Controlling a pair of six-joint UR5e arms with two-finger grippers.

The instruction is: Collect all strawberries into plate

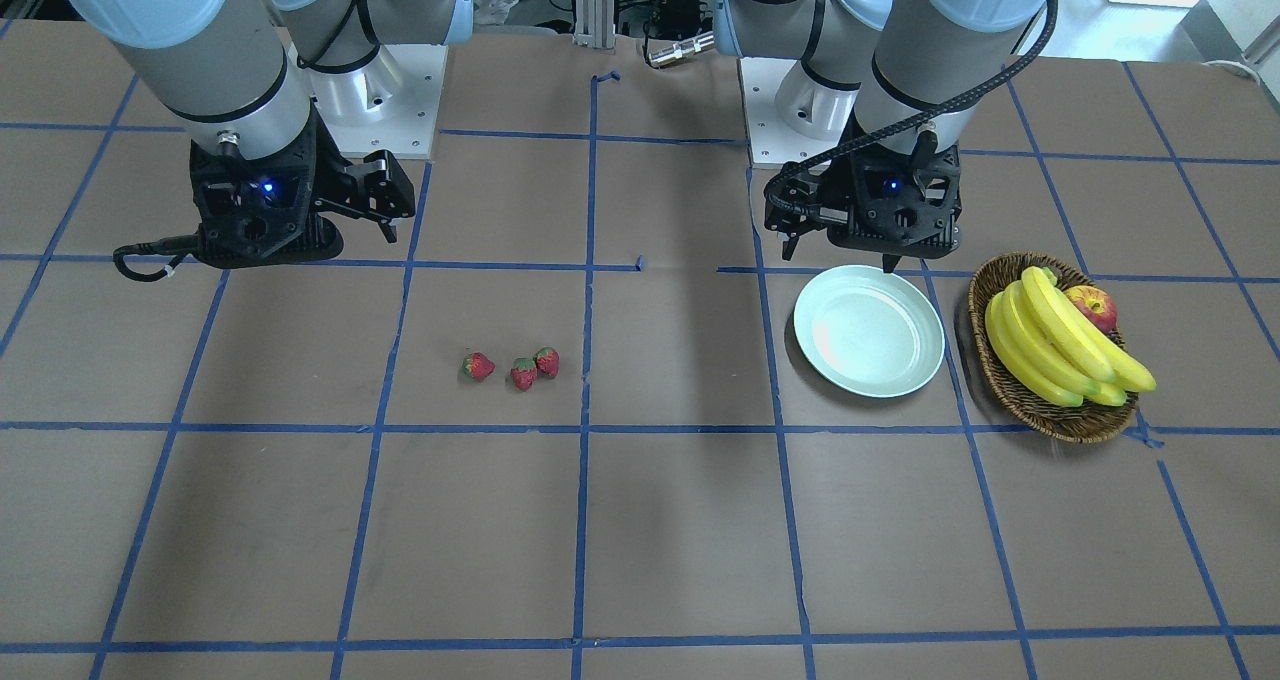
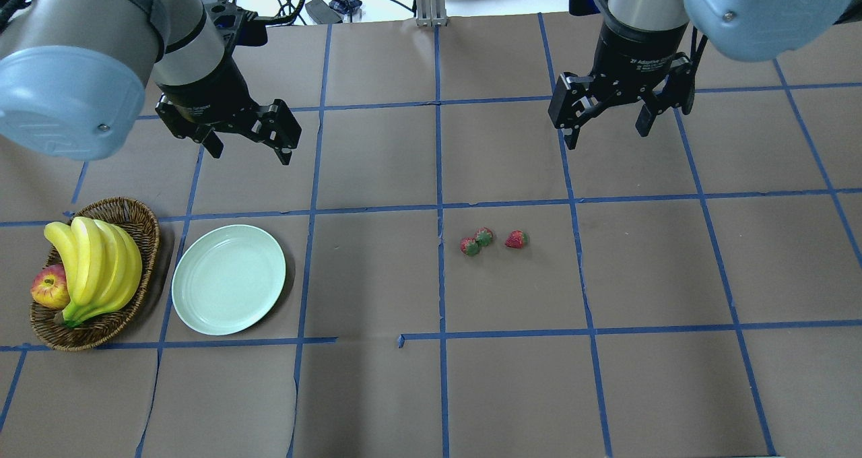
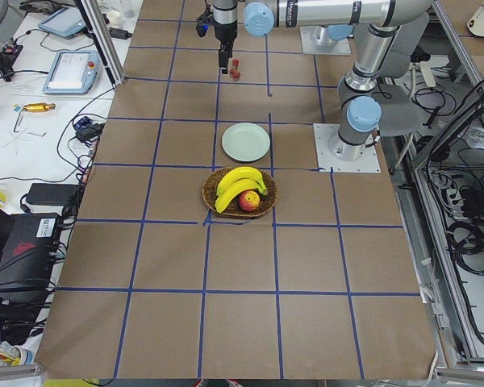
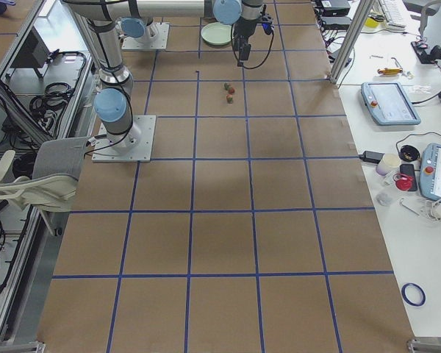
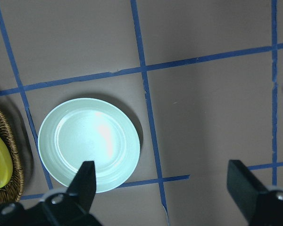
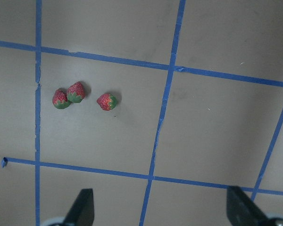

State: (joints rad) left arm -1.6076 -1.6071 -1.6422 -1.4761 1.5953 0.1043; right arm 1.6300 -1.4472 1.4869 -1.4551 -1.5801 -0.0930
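Note:
Three strawberries lie on the brown table near its middle: two touching (image 2: 477,241) and one apart (image 2: 516,240). The same three strawberries (image 1: 510,366) show from across the table, and the touching pair (image 6: 68,95) and the single one (image 6: 106,101) show in the right wrist view. The mint-green plate (image 2: 228,279) is bare, beside the basket, and shows as well from the front (image 1: 869,330) and from the left wrist (image 5: 89,143). My left gripper (image 2: 248,141) hangs open above the table behind the plate. My right gripper (image 2: 607,124) hangs open behind the strawberries, holding nothing.
A wicker basket (image 2: 138,221) with bananas (image 2: 94,266) and an apple (image 2: 49,289) stands at the plate's outer side. Blue tape lines grid the table. Arm bases (image 1: 375,100) and cables sit at the robot's edge.

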